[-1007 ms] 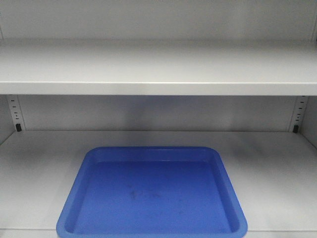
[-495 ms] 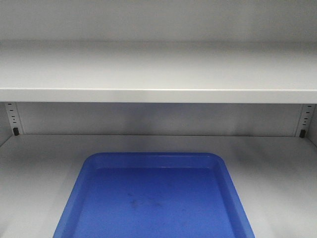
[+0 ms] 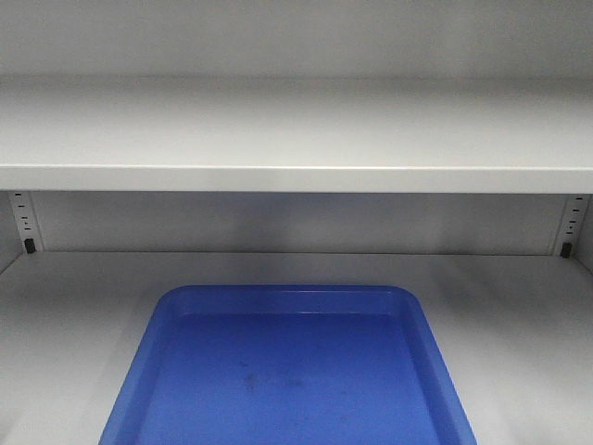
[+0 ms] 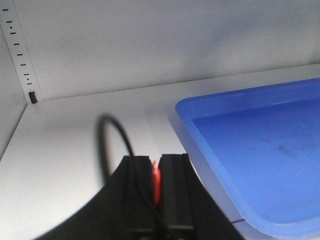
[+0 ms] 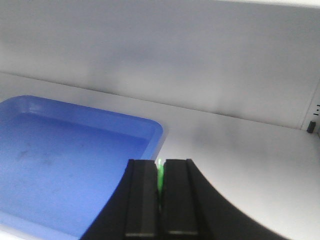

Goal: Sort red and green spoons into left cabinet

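I look into the left cabinet (image 3: 296, 130), light grey, with a shelf above and a floor shelf below. In the left wrist view my left gripper (image 4: 156, 165) is shut on the red spoon (image 4: 156, 181); only a red sliver shows between the black fingers, above the cabinet floor just left of a blue tray (image 4: 260, 150). In the right wrist view my right gripper (image 5: 160, 167) is shut on the green spoon (image 5: 159, 176), a thin green strip between its fingers, just right of the tray's right rim (image 5: 156, 137). Neither gripper appears in the front view.
The blue tray (image 3: 287, 301) lies on the lower shelf, centred, with nothing in it. Slotted shelf rails (image 3: 26, 222) (image 3: 570, 227) with black clips stand at the back corners. A black cable (image 4: 112, 137) loops beside the left fingers.
About two seconds ago the front view sat slightly lower; the upper shelf and tray have since shifted down in the frame, the tray's front edge leaving view. The last half second shows no change.
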### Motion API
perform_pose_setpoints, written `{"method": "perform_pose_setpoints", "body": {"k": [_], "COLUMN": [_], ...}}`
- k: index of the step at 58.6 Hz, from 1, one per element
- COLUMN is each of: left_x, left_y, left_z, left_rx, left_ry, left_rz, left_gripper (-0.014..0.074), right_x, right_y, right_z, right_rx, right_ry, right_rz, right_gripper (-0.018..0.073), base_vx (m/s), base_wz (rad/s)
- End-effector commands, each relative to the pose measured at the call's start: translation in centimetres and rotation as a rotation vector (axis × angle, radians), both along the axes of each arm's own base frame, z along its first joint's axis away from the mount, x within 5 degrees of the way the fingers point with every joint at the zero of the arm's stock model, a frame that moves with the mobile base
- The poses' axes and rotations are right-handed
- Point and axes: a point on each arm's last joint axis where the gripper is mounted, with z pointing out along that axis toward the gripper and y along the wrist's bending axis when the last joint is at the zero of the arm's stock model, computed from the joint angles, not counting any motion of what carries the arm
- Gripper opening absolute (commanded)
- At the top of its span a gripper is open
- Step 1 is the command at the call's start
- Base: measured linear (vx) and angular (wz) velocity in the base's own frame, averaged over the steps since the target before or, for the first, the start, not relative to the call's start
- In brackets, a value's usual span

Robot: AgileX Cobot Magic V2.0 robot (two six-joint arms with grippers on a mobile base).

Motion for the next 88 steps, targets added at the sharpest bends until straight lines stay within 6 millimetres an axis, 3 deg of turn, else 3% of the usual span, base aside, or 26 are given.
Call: {"method": "perform_pose_setpoints", "body": {"k": [1,54,78,88], "left_x": [0.0,0.8,4.2,5.8], "left_y": [0.3,0.5,-0.7,-2.5], "left_z": [1.5,1.3,2.6,2.5], "left_rx": [-0.04,-0.048,-0.024,-0.009], "left_ry": [-0.077,-0.07,0.062,0.061], "left_rz": [0.043,0.068,-0.032,-0.142], "left_gripper": [-0.0001,-0.0001,-0.0001,-0.0001], "right_x": [0.0,1.1,5.9,7.9], "right_y": [-0.3,-0.3,0.7,1.5], "right_z": [1.5,1.3,-0.3,-1.0], "right_rx": [0.027,0.071,0.124,0.082], "right_ry": [-0.086,-0.06,0.04,0.022], "right_rz": [-0.039,-0.044,0.052,0.144], "right_gripper": [-0.0003,-0.0003,-0.0003,-0.0003], "base_vx": [0.0,0.0,0.0,0.0], "base_wz": [0.0,0.0,0.0,0.0]}}
